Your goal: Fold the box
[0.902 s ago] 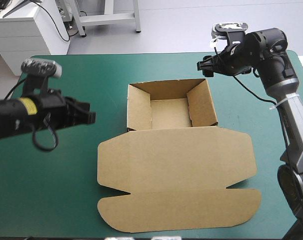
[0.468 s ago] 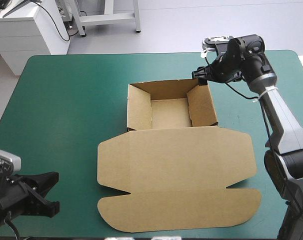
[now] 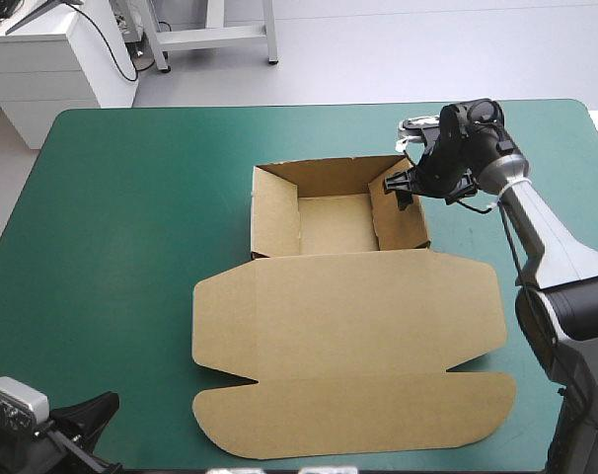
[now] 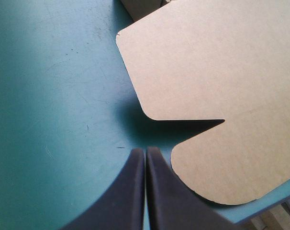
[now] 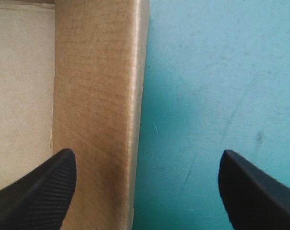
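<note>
Now the right gripper (image 3: pixel 402 186), fingers apart, straddles the right wall of the box (image 3: pixel 348 326); the left gripper (image 4: pixel 145 152), pinched together, sits just beside its lid (image 4: pixel 217 57).

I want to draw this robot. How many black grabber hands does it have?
2. The left gripper, shut, is at the table's near-left corner, beside the box's flat lid. The right gripper, open, is over the box's right wall.
</note>
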Tool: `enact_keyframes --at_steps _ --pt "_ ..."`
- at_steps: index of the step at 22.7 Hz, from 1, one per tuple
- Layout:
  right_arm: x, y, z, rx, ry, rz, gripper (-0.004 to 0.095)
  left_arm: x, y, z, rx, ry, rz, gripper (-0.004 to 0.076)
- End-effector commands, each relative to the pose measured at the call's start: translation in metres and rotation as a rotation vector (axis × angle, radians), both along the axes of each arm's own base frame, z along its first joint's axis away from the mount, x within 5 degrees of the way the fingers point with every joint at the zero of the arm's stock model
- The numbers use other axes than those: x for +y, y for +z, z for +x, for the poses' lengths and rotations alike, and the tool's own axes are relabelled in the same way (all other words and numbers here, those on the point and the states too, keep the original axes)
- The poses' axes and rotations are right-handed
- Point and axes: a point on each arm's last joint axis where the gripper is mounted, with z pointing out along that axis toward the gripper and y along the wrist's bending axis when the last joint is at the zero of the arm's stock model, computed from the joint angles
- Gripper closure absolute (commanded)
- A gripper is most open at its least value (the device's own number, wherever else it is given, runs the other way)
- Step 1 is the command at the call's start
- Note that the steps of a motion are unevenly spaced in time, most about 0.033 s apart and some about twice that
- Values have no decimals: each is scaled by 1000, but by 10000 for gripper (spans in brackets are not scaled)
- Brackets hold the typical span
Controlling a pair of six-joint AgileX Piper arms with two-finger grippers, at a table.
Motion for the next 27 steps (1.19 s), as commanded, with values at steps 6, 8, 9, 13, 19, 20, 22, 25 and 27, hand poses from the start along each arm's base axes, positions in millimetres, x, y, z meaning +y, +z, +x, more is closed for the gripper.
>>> enact_keyframes --at_steps 6,8,9,13,19,20,22,25,27 --pt "5 1 2 11 33 71 171 4 -4 -5 -130 13 -46 734" --pt "6 -1 3 17 33 74 179 4 -6 -3 -132 18 -34 734" --pt "6 -2 3 21 33 75 187 4 -8 -2 -130 19 -32 734" --pt "9 -11 7 45 32 85 295 2 -12 1 -131 18 -40 734" --pt "11 -17 8 64 31 107 680 2 -12 1 -131 18 -40 734" --pt "11 -17 8 64 31 107 785 2 -12 1 -131 18 -40 734" --pt "11 -17 8 64 33 107 927 2 -12 1 -131 18 -40 734" --pt "11 -15 8 59 35 105 930 2 -12 1 -131 18 -40 734" --pt "6 -3 5 25 43 97 930 2 -12 1 -131 18 -40 734"
